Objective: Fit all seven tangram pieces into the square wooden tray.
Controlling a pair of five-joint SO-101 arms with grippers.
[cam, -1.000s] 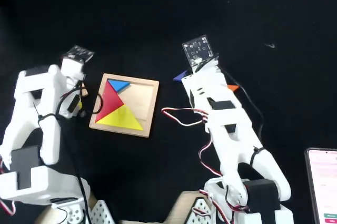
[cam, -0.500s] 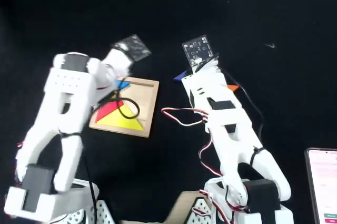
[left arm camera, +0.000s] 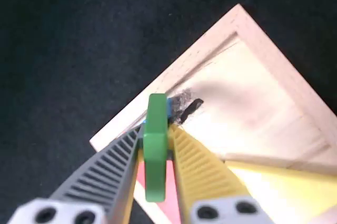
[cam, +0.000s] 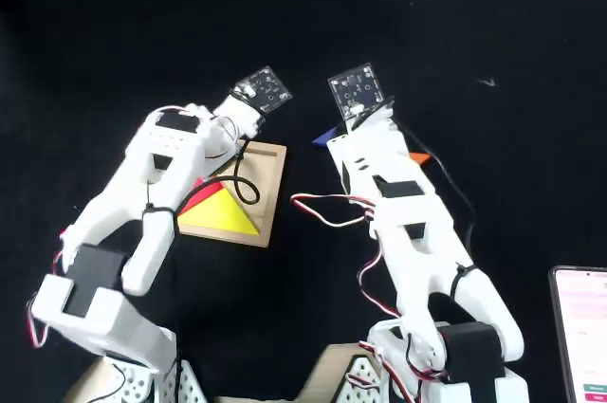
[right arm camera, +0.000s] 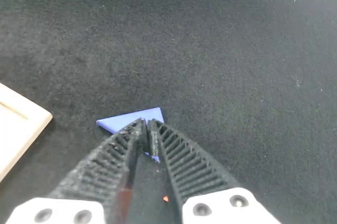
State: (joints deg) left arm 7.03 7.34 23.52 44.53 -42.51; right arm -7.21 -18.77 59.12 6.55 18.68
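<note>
The square wooden tray (cam: pixel 270 185) lies left of centre with a yellow triangle (cam: pixel 223 215) and a red triangle (cam: pixel 194 196) in it. My left gripper (left arm camera: pixel 157 129) hangs over the tray's (left arm camera: pixel 263 50) far corner, shut on a green piece (left arm camera: pixel 156 150) held on edge. A sliver of a blue piece (left arm camera: pixel 168 107) shows behind the green one. My right gripper (right arm camera: pixel 146 126) is shut, its tips just over a blue-violet triangle (right arm camera: pixel 126 120) lying flat on the cloth right of the tray. An orange piece (cam: pixel 418 157) peeks out beside the right arm.
The table is covered in black cloth. A phone (cam: pixel 580 332) lies at the right front edge. The tray's corner (right arm camera: pixel 16 124) shows near the blue-violet triangle in the right wrist view. Red and white cables (cam: pixel 327 211) loop between the arms.
The left arm has swung from the tray's left side to over its far edge and now covers the blue triangle in the tray. The right arm has not moved.
</note>
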